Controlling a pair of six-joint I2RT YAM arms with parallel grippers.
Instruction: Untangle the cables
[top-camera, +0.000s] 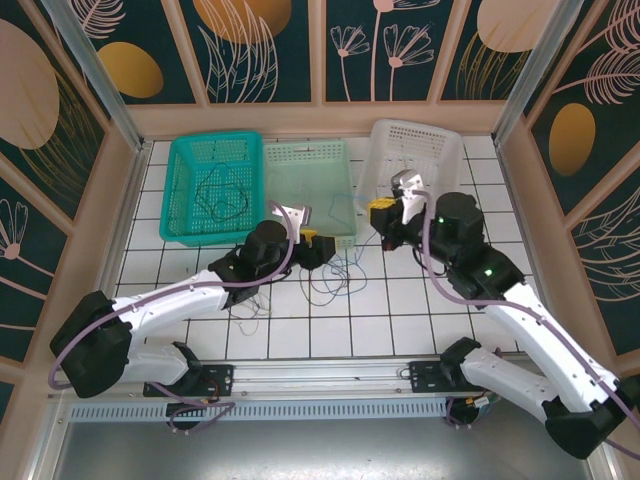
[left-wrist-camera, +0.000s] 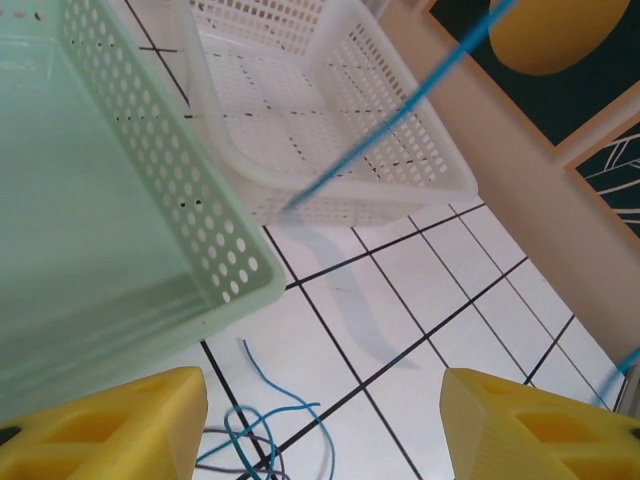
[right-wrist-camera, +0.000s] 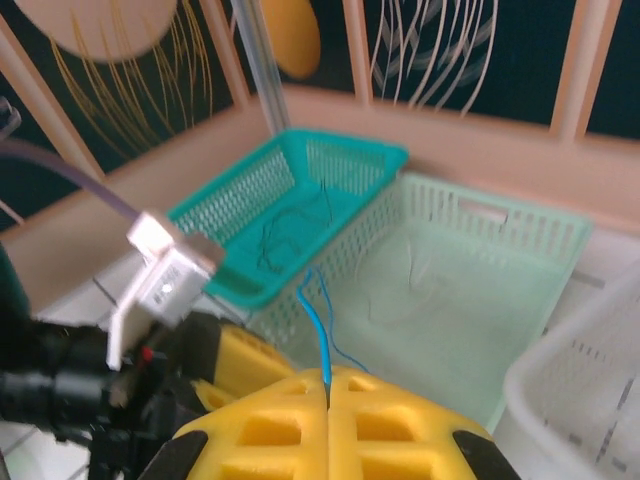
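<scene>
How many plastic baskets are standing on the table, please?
3. The teal basket stands at the left, the pale green basket in the middle beside it, and the white basket at the right, all in a row at the back. None seems hidden.

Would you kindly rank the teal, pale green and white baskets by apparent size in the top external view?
1. teal basket
2. pale green basket and white basket: these look alike, and the right arm hides part of the white one, so unranked.
</scene>
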